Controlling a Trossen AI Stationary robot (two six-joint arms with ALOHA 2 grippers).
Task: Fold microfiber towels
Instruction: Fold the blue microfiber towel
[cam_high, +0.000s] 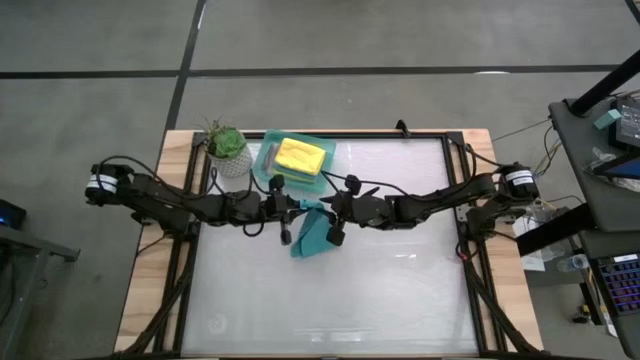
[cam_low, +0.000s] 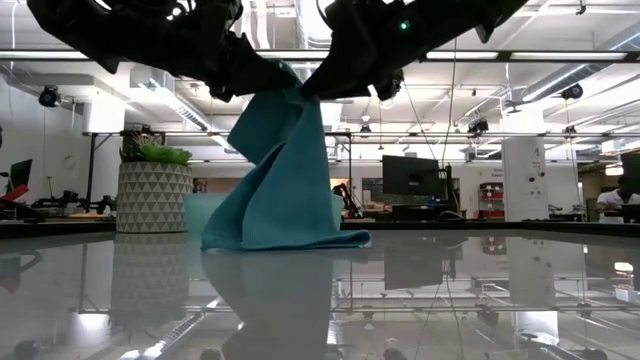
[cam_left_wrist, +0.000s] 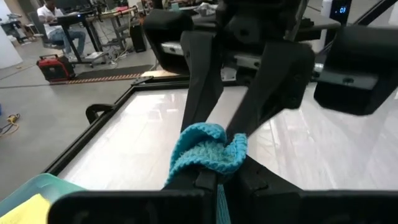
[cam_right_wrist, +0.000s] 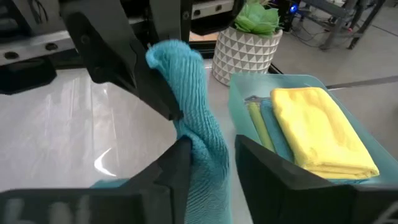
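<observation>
Teal towel hung between two grippers above the glass table, one hold looking unsure.

The soft teal microfiber towel (cam_low: 283, 175) hangs over the table's middle, its lower edge resting on the glossy white tabletop (cam_high: 380, 290). The left gripper (cam_left_wrist: 214, 177) is clamped shut on its top corner, while the right gripper (cam_right_wrist: 208, 152) has its fingers parted around the cloth (no firm pinch visible). If the right side is not truly gripping, the towel could swing off one corner and the fold come out crooked. Just beside the towel, the translucent mint-green rectangular plastic tray (cam_right_wrist: 245, 84) holds a folded yellow towel (cam_right_wrist: 320, 134) on top, with lime green (cam_right_wrist: 256, 121) and teal edges peeking out under it.
</observation>
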